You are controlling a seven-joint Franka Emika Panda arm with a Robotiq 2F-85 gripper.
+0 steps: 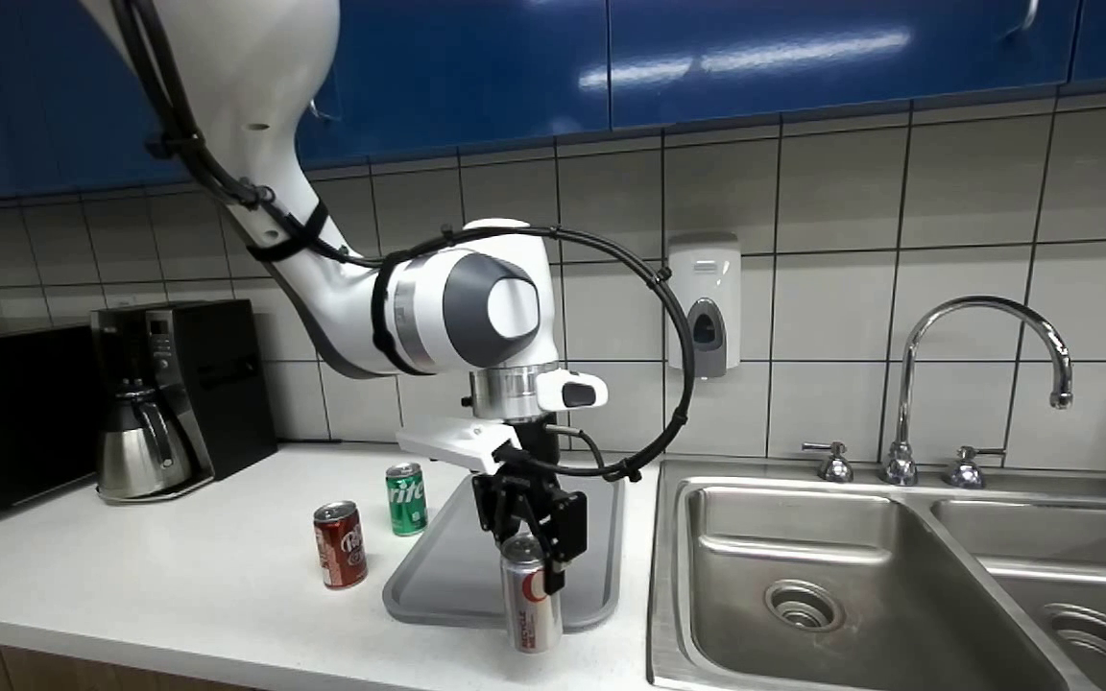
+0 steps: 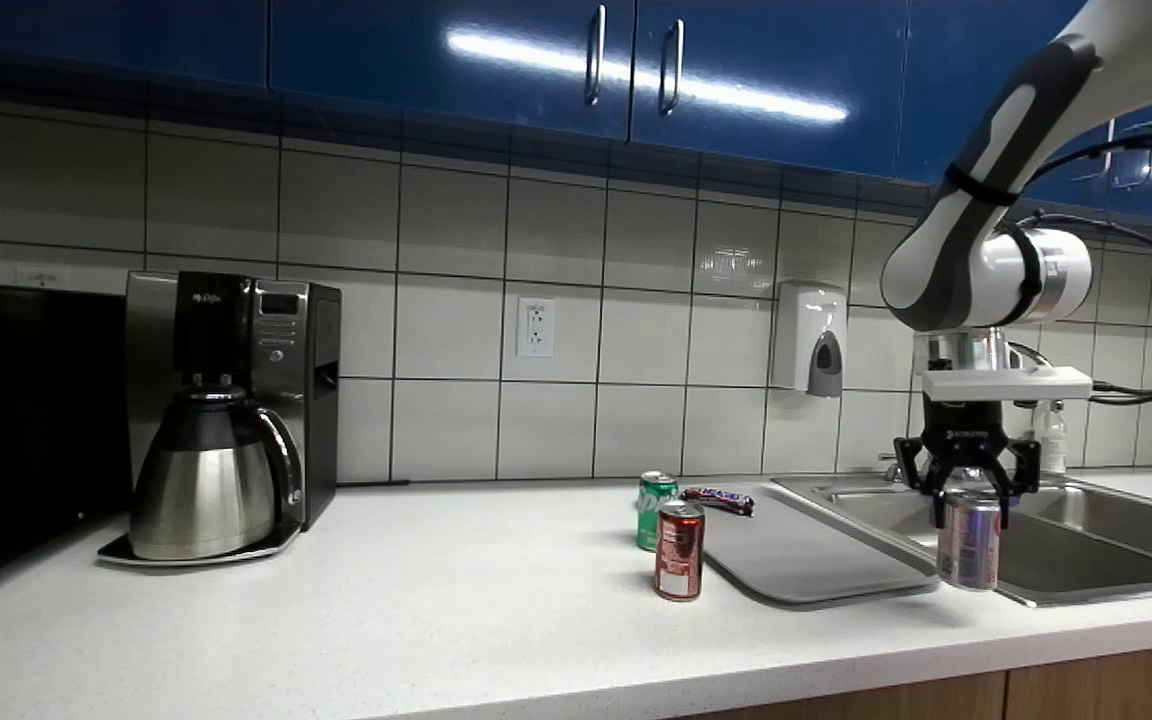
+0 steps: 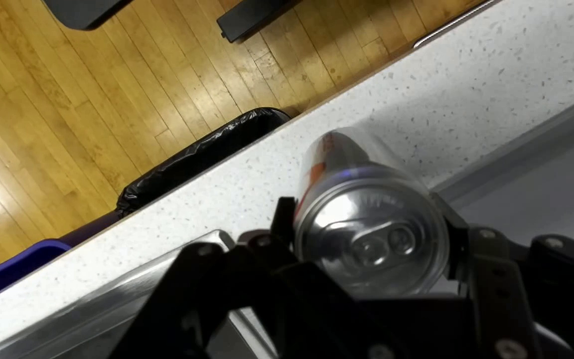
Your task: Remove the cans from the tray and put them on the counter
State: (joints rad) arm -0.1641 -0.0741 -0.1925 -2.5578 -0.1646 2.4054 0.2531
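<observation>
Black claw (image 2: 972, 512) has the silver cylindrical metal can (image 2: 970, 558) pinched, jaws parted its width, and only an exterior view catches that brown-wrapped candy bar (image 2: 721, 500)!

Coffee maker (image 2: 286, 375) is standing well left of the tool (image 2: 972, 512), both exterior views; carafe (image 2: 206, 490) is sitting on its base. Wall dispenser (image 1: 704, 302) is hanging behind the tool, higher up. In an exterior view, faucet (image 1: 904, 393) is arching above sink (image 1: 673, 576), right of tool. Wrapped bar (image 2: 719, 500) is lying left of tool. Blue cabinets (image 1: 476, 67) are hanging above it.
</observation>
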